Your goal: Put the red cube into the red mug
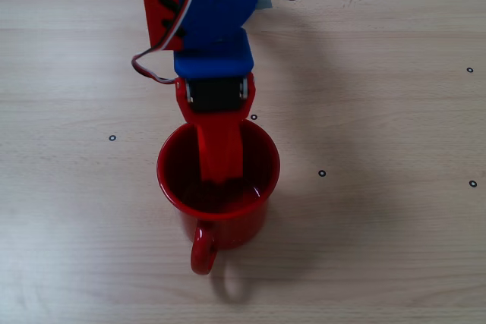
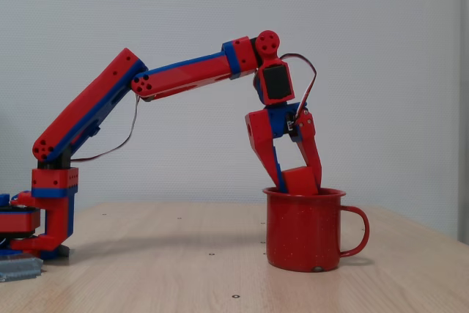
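The claw (image 2: 297,181) holds the red cube (image 2: 300,180) between its 2 fingers, right at the mouth of the red mug (image 2: 304,229). In the side fixed view the cube sits partly above the rim and partly below it, so it is not yet released. The arm reaches from its base over the desk (image 2: 168,262) and bends down steeply at the wrist; I think this is so that the cube comes from above, straight into the opening.

In the overhead fixed view the claw (image 1: 219,172) points into the red mug (image 1: 258,210), near the middle of the round mouth. The cube itself I cannot pick out there, because it has the same red as the finger and the mug's inside. The handle points toward the camera, away from the arm, so it does not block the approach. In my judgement only the opening of the fingers remains.
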Motion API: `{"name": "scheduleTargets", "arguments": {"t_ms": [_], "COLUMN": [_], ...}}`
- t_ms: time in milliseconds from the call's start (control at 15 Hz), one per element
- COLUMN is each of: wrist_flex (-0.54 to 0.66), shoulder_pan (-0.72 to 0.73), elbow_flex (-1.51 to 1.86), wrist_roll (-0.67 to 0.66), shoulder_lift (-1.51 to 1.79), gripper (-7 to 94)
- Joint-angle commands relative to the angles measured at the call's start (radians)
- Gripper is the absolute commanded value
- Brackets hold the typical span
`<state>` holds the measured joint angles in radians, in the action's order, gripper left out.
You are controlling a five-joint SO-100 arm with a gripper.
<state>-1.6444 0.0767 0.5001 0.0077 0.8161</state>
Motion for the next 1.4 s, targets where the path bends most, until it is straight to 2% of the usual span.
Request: {"name": "scheduleTargets", "arguments": {"t_ms": [0,267,400,533,600,733,1067,1133,1200,1267,1333], "wrist_flex": [0.017,-0.002,-0.026,-0.049,-0.057,-0.071,-0.081,-0.083,-0.08,-0.074,-0.071], "shoulder_pan": [0.023,0.021,0.021,0.021,0.021,0.02,0.015,0.014,0.011,0.005,0.0], "elbow_flex": [-0.066,-0.066,-0.067,-0.069,-0.069,-0.069,-0.067,-0.067,-0.067,-0.067,-0.066], "wrist_roll": [-0.003,-0.012,-0.028,-0.052,-0.054,-0.058,-0.069,-0.069,-0.066,-0.049,-0.044], "shoulder_lift": [0.061,0.058,0.06,0.069,0.074,0.084,0.124,0.137,0.152,0.17,0.189], "gripper": [0,1,26,42,48,51,50,47,33,10,6]}}
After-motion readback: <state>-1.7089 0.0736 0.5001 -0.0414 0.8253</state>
